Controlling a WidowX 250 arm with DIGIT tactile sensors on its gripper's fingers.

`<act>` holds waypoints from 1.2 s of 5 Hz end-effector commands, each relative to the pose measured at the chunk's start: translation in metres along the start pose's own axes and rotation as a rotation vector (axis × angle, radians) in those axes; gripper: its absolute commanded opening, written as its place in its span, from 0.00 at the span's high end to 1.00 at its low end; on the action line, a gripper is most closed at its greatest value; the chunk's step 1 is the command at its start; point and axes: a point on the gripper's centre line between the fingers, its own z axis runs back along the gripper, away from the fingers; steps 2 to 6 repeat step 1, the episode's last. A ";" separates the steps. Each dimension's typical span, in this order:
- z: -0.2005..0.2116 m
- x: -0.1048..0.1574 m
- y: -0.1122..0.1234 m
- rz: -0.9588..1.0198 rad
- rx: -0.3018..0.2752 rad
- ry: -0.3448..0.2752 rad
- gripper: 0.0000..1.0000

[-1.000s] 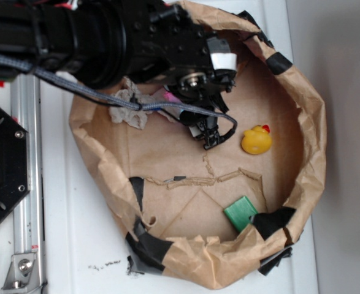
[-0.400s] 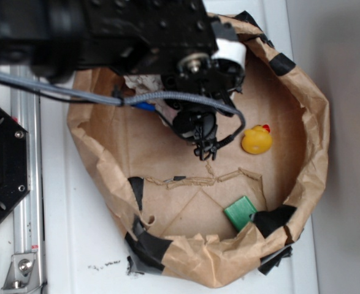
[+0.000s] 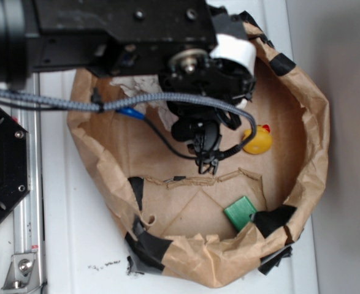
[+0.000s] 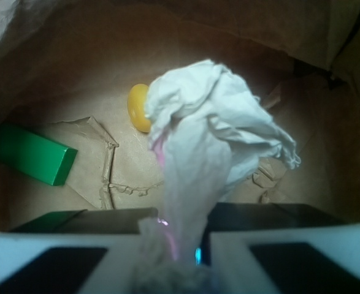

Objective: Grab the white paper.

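Observation:
The white paper (image 4: 210,128) is a crumpled off-white wad that hangs between the fingers of my gripper (image 4: 180,215), which is shut on its lower end. In the wrist view it is off the brown floor and covers part of the yellow duck (image 4: 137,108). In the exterior view only wrinkled bits of the white paper (image 3: 144,86) show under the black arm (image 3: 186,58). The fingers show below the arm there.
A brown paper bag wall (image 3: 310,122) patched with black tape (image 3: 148,245) rings the work area. Inside lie the yellow duck (image 3: 257,139) and a green block (image 3: 240,212), also seen as the green block (image 4: 32,154). A black plate (image 3: 2,165) sits to the left.
The arm has lifted over the bag's middle. The white paper has left the bag floor at the left and moved with the gripper.

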 end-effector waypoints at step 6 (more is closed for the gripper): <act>0.034 0.003 -0.009 -0.080 0.007 -0.109 1.00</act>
